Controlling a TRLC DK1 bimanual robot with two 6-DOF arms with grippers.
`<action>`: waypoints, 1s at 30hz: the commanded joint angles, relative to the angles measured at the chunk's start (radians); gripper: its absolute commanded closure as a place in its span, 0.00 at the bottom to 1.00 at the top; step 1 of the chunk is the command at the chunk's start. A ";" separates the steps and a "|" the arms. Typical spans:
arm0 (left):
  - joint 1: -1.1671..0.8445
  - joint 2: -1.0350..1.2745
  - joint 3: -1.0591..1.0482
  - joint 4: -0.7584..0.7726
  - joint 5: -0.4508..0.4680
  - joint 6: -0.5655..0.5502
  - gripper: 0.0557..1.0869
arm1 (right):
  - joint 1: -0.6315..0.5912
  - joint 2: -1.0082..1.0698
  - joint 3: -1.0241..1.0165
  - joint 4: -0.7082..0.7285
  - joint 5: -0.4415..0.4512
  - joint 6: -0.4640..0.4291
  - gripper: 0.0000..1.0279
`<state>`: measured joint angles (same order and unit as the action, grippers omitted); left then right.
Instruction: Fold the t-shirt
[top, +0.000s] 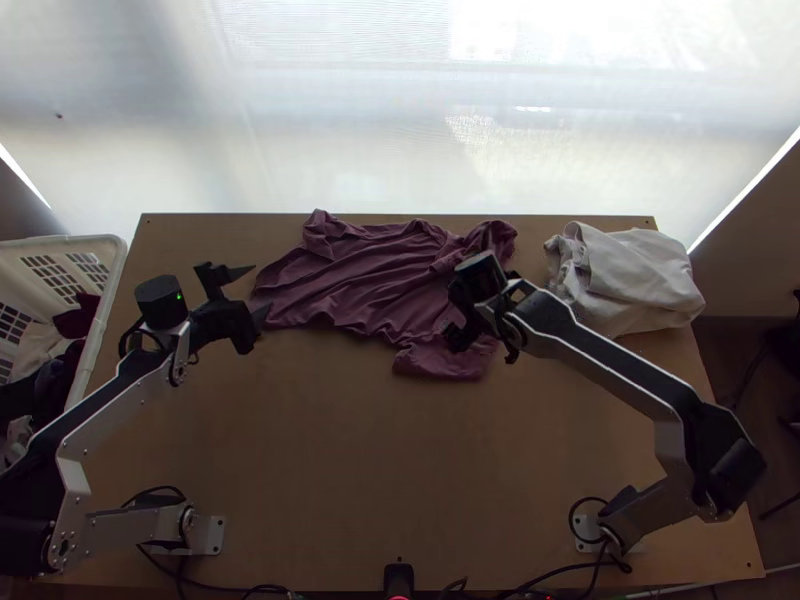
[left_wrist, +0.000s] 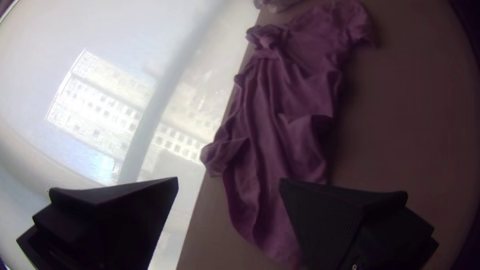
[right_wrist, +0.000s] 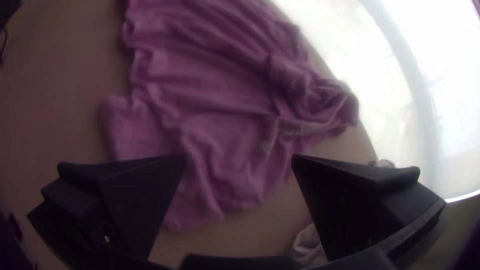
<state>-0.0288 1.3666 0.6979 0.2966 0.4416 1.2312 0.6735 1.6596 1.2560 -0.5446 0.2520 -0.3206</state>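
Left pincer (top: 259, 290): wide, its black fingers well apart with nothing gripped; at the t-shirt's left end, whether touching it I cannot tell.
Right pincer (top: 484, 325): also wide and holding nothing; above the t-shirt's right part, contact again impossible to tell.
T-shirt (top: 365, 280): mauve, spread out but rumpled, reaching from the left pincer's fingertips to beneath the right pincer, with creases running along the body between the two.
Bunched part (right_wrist: 320, 100): gathered cloth of the t-shirt, beyond the right pincer, by the desk's far edge.
Flat flap (top: 440, 362): part of the t-shirt, on the near side of the right pincer.
Turned-up corner (top: 318, 232): beyond the left pincer and to its right, at the far edge.
White cloth (top: 640, 275): folded in a loose pile, to the right of the right pincer.
Desk (top: 330, 450): light wood, under both pincers.
Basket (top: 117, 270): white, clothes inside, left of the left pincer.
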 joint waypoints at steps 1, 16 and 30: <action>-0.043 -0.037 -0.123 -0.053 0.045 0.099 0.05 | 0.169 -0.086 -0.227 -0.021 0.000 0.020 0.05; -0.016 0.154 -0.141 0.070 0.036 0.241 0.05 | 0.190 -0.132 -0.400 0.069 0.010 0.031 0.07; 0.018 0.356 0.003 0.197 -0.018 0.287 0.05 | 0.155 -0.034 -0.461 0.328 0.121 -0.052 0.10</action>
<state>-0.0181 1.6543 0.6422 0.4637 0.4477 1.5089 0.8551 1.5780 0.8181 -0.3191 0.3290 -0.3233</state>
